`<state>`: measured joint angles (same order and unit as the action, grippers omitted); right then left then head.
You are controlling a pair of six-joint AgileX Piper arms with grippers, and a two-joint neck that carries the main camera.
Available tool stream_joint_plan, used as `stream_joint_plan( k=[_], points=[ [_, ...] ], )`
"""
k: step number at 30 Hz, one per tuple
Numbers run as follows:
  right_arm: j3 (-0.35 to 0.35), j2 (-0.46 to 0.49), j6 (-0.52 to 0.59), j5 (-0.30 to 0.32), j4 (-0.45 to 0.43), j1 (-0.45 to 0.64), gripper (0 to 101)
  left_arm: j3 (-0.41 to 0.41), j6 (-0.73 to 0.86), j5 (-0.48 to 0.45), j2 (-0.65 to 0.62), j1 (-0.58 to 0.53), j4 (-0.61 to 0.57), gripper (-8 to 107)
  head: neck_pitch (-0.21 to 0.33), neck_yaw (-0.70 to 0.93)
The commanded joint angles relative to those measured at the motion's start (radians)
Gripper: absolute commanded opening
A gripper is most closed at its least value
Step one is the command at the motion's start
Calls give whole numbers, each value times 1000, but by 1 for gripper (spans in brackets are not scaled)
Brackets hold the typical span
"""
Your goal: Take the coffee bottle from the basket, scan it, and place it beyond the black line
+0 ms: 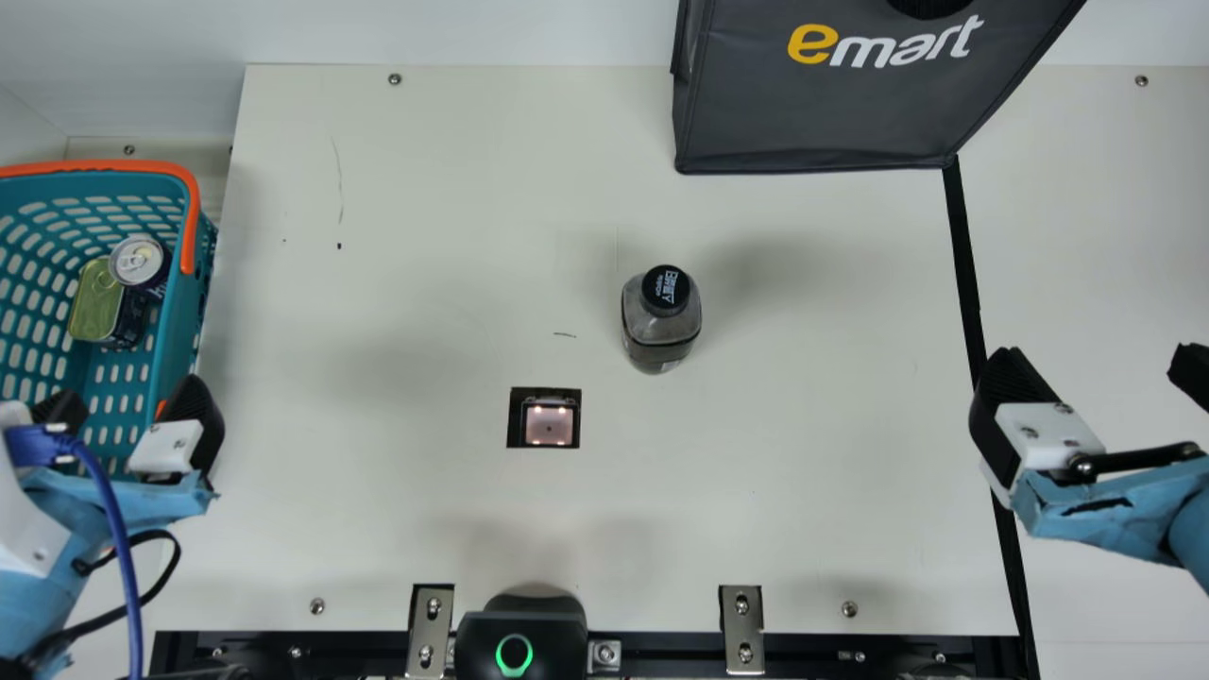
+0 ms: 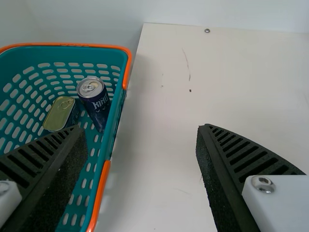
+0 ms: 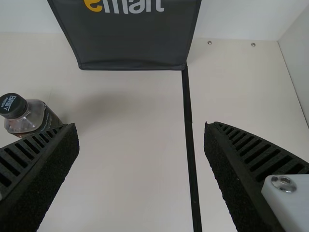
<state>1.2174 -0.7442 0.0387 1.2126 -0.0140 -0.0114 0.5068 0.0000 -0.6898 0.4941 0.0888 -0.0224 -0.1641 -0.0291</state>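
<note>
Main view: coffee bottle (image 1: 662, 331) upright, well in from table (image 1: 803, 510) edges — likely parked for handover; left end effector (image 1: 127, 401) and right end effector (image 1: 1100, 366) both open.

Pale walls (image 1: 453, 33) stand at the far, left and right sides of a cream table (image 1: 803, 453) bearing soft shadows (image 1: 411, 368).

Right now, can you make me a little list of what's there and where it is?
bottle: upright on the table, not beyond the black line
scanner: in the table, near the bottle
basket: holds a can and a tin
left gripper: open, by the basket
right gripper: open, by the black line
</note>
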Motion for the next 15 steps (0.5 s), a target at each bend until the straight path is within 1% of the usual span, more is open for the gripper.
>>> stream_joint_plan(
  k=[1,10,15],
  points=[
    [0,0,0,0,0,0,91,0,0,0,0,0,0,90,26,2],
    [2,-2,-1,-1,-1,-2,91,0,0,0,0,0,0,90,26,2],
    [27,-26,1,-5,-2,-9,91,0,0,0,0,0,0,90,26,2]
  ],
)
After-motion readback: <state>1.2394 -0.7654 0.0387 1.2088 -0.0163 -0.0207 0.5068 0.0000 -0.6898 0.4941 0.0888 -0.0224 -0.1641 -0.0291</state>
